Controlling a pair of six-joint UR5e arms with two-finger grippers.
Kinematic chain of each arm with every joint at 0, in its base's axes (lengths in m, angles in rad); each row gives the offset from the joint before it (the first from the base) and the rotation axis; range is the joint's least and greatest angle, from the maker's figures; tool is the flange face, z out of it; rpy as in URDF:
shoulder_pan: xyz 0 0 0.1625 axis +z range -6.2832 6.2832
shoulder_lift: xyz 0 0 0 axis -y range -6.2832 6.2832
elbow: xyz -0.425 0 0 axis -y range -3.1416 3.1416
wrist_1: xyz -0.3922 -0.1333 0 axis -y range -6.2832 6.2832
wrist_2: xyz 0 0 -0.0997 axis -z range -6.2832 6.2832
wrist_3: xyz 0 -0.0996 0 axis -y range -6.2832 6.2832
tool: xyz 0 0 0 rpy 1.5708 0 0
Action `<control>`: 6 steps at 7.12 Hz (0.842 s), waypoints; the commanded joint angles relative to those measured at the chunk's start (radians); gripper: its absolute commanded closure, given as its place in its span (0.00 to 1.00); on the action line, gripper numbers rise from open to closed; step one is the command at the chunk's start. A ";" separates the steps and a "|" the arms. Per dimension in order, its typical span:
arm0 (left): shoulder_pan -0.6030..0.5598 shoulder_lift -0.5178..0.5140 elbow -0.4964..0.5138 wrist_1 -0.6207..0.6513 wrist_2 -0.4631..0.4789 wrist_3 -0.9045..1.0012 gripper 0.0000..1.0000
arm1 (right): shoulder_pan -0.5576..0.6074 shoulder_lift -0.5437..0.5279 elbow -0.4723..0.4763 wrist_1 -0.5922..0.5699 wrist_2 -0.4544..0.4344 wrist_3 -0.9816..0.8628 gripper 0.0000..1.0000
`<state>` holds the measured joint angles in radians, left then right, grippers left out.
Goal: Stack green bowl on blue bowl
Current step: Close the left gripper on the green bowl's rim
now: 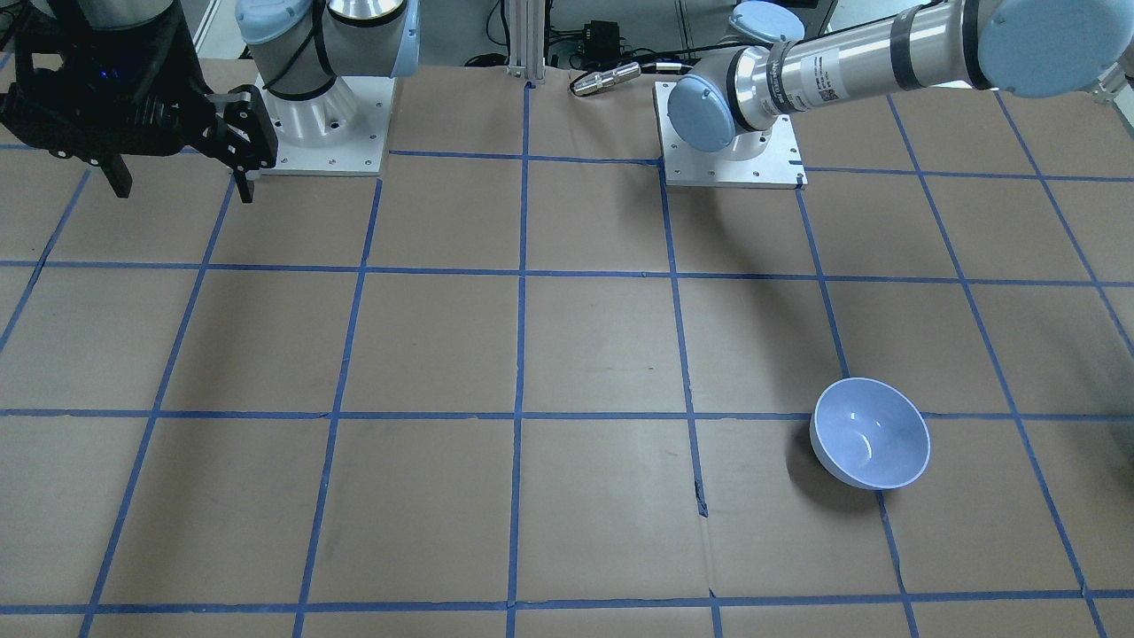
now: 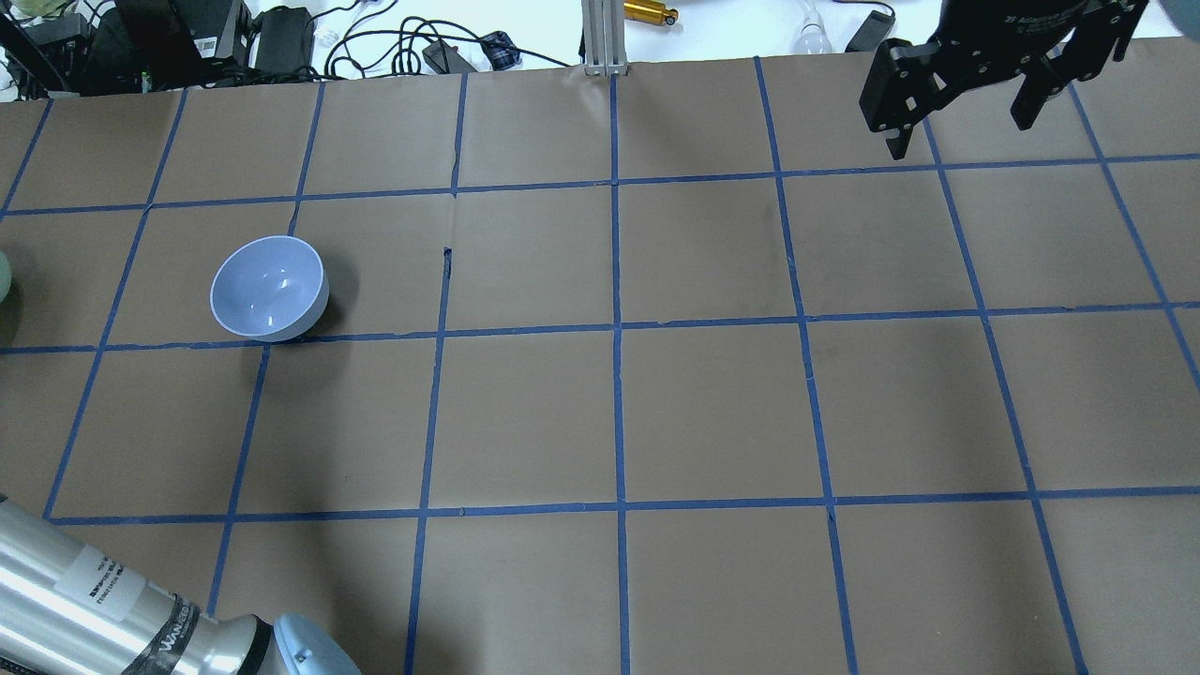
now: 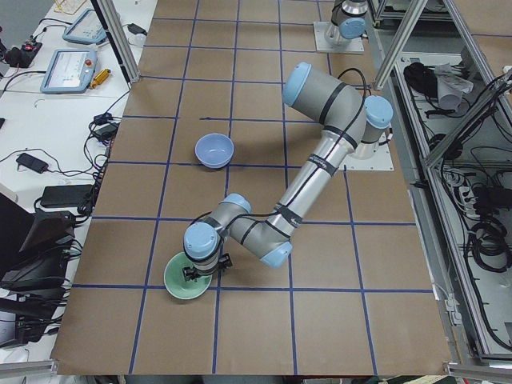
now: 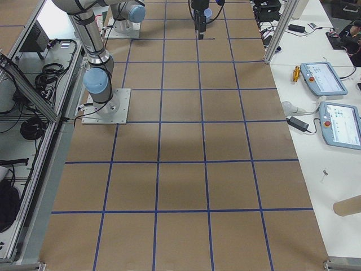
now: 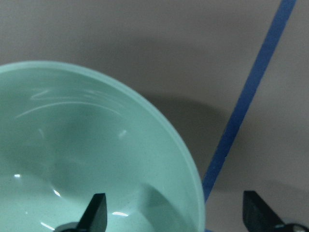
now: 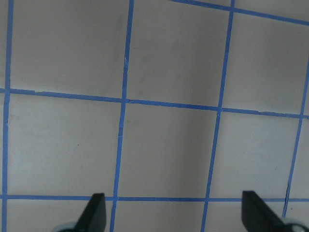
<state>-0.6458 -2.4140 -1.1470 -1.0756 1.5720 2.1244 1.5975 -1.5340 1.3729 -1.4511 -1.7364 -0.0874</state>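
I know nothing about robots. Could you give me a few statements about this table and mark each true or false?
1. The green bowl already sits in the blue bowl. False: they stand apart on the table.
2. The blue bowl is empty. True.
3. The left gripper is open, straddling the green bowl's rim. True.
4. The right gripper holds a bowl. False: it is open and holds nothing.

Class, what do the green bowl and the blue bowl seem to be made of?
The green bowl: probably glossy plastic or melamine, possibly glazed ceramic; smooth, with bright highlights. The blue bowl: likely the same; sharp white reflections inside.
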 commanded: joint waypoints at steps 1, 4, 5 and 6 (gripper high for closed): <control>0.008 -0.010 0.001 0.003 -0.003 0.002 0.07 | -0.001 0.000 0.000 0.000 0.000 0.000 0.00; 0.009 -0.005 0.000 0.028 0.003 0.029 1.00 | 0.001 0.000 0.000 0.000 0.000 0.000 0.00; 0.009 -0.004 0.000 0.026 -0.004 0.029 1.00 | 0.001 0.000 0.000 0.000 0.000 0.000 0.00; 0.009 -0.001 -0.002 0.026 -0.004 0.029 1.00 | 0.001 0.000 0.000 0.000 0.000 0.000 0.00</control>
<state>-0.6370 -2.4167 -1.1474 -1.0492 1.5699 2.1529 1.5984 -1.5340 1.3729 -1.4512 -1.7364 -0.0874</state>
